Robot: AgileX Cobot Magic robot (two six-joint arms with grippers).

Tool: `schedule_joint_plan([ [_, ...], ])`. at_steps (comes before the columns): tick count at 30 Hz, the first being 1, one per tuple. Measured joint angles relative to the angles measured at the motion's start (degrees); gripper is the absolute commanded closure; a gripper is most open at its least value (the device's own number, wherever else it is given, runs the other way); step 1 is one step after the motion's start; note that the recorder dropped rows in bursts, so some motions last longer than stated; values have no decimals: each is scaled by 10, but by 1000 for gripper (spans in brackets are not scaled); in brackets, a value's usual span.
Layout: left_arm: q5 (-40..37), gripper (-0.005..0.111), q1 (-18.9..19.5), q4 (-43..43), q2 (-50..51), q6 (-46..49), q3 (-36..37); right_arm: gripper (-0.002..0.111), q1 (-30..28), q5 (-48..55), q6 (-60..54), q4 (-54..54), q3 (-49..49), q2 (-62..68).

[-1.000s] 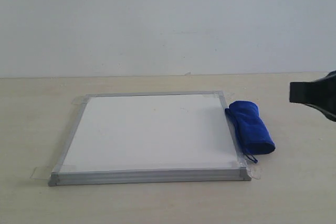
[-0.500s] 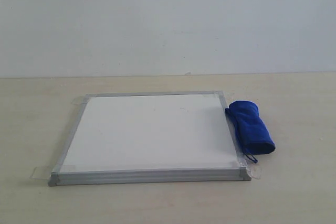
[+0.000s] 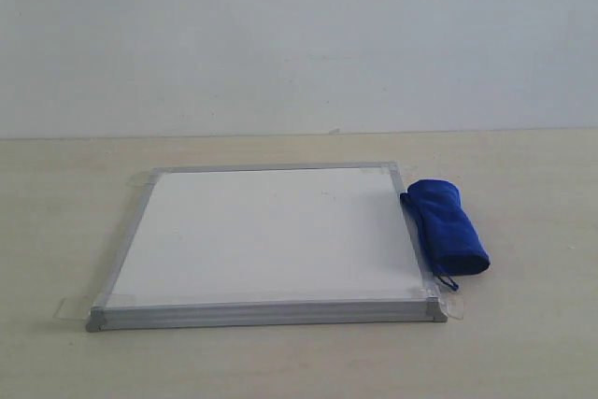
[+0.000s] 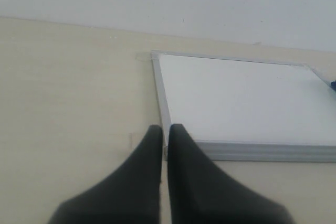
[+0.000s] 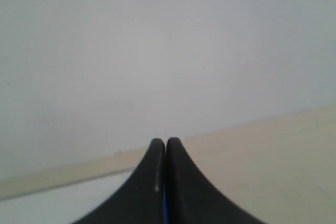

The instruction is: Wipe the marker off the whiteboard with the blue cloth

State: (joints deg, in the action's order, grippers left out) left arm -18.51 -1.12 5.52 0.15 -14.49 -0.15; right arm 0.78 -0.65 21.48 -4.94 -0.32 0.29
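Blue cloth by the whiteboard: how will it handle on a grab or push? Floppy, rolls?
Likely soft and floppy: the blue cloth is a fuzzy rolled bundle, so it may sag or unroll when lifted. Probably light; a push could roll it sideways. Its loop string lies loose by the corner of the whiteboard and might snag.

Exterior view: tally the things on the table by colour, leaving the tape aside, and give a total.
White: 1, the board
Blue: 1, the cloth
Total: 2
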Motion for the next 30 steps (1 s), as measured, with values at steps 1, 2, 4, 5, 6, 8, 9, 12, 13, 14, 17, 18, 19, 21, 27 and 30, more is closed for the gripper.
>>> schedule_joint_plan([
  [1, 0, 103, 0, 0, 0, 0, 0, 108, 0, 18, -7, 0, 0, 0],
  [2, 0, 103, 0, 0, 0, 0, 0, 108, -1, 35, -15, 0, 1, 0],
  [4, 0, 103, 0, 0, 0, 0, 0, 108, -1, 65, -25, 0, 1, 0],
  [5, 0, 103, 0, 0, 0, 0, 0, 108, -1, 78, -28, 0, 1, 0],
  [6, 0, 103, 0, 0, 0, 0, 0, 108, -1, 88, -31, 0, 1, 0],
  [8, 0, 103, 0, 0, 0, 0, 0, 108, -1, 113, -31, 0, 1, 0],
  [9, 0, 103, 0, 0, 0, 0, 0, 108, -1, 123, -31, 0, 1, 0],
  [12, 0, 103, 0, 0, 0, 0, 0, 108, -1, 156, -31, 0, 1, 0],
  [13, 0, 103, 0, 0, 0, 0, 0, 108, -1, 168, -32, 0, 1, 0],
  [14, 0, 103, 0, 0, 0, 0, 0, 108, -1, 179, -36, 0, 1, 0],
  [17, 0, 103, 0, 0, 0, 0, 0, 108, -1, 192, -64, 0, 2, 0],
  [18, 0, 103, 0, 0, 0, 0, 0, 108, -1, 194, -76, 0, 3, 0],
  [19, 0, 103, 0, 0, 0, 0, 0, 108, -1, 196, -88, 0, 3, 0],
  [21, 0, 103, 0, 0, 0, 0, 0, 108, -1, 196, -109, 0, 3, 0],
  [27, 0, 103, 0, 0, 0, 0, 0, 108, -1, 196, -124, 1, 3, 0],
  [30, 0, 103, 0, 0, 0, 0, 0, 108, -1, 196, -125, 1, 3, 0],
])
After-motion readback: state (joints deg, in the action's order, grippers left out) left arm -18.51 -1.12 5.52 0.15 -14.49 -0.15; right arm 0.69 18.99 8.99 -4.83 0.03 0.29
